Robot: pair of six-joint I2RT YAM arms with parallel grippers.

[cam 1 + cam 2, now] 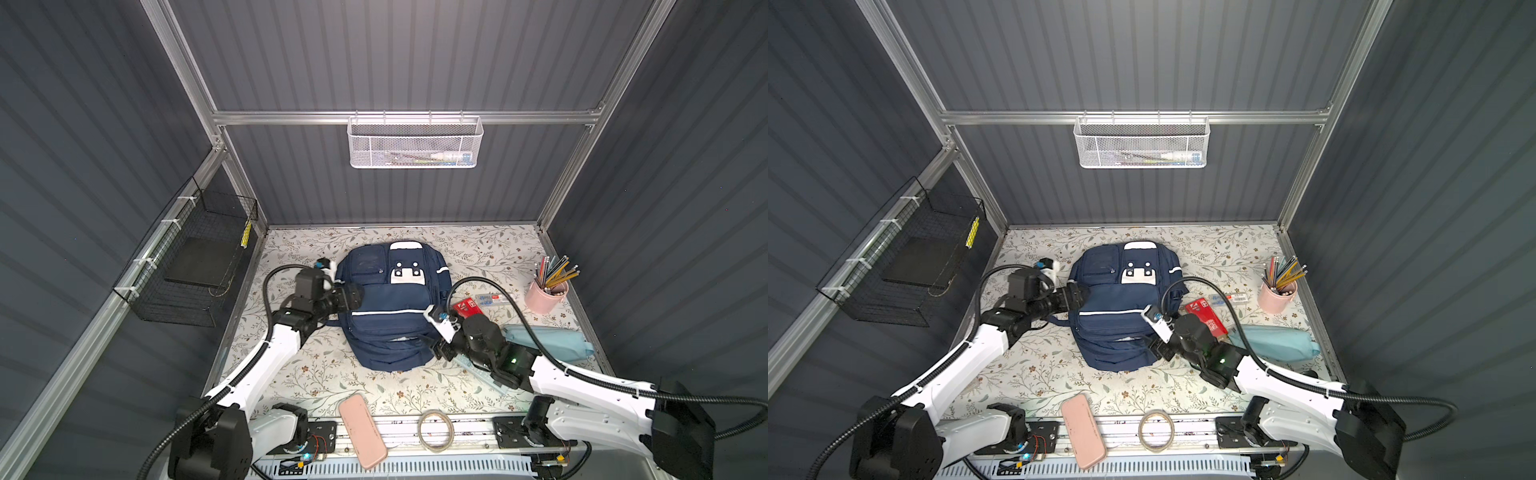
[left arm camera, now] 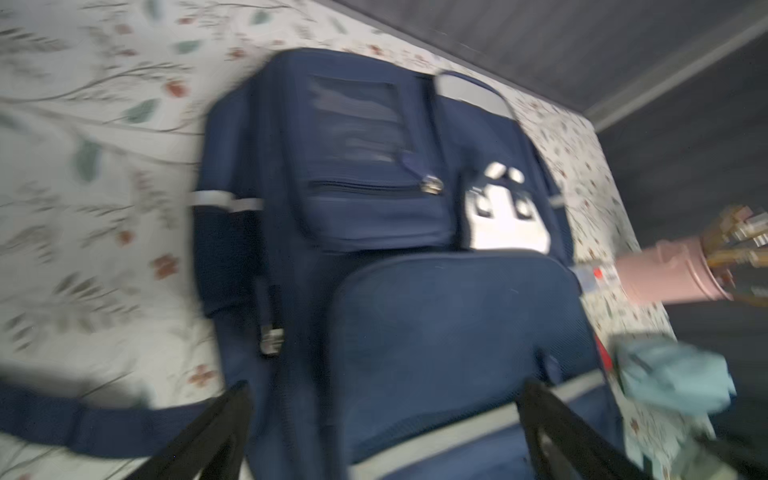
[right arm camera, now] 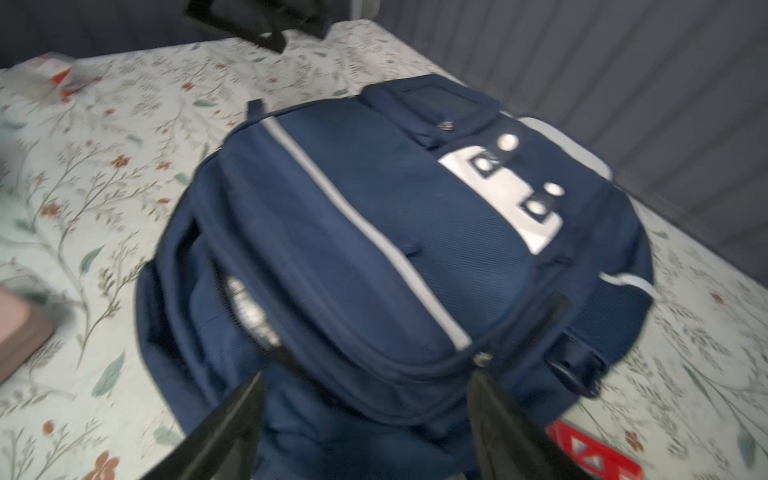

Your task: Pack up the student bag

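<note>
the student bag lies flat in the middle of the table, front pockets facing up, and it shows in both top views. its white patches sit toward the far end. near the end closest to me a thin slit of pale lining shows in the navy fabric.

my left gripper is over the bag's left edge, about halfway along it. in the left wrist view the jaws stand wide apart with nothing between them but the bag's front below. that picture is blurred, so i cannot tell whether the tips touch the fabric.

my right gripper is at the bag's near right corner. in the right wrist view its jaws are also spread, empty, just above the bag.

to the right of the bag lie a red box and a light blue pouch, partly under my right arm. a pink cup full of pencils stands near the far right side of the table. at the near edge lie a pink case and a tape roll, well apart from the bag. 2 baskets hang on the walls: a white mesh basket on the back wall and a black wire basket on the left.
</note>
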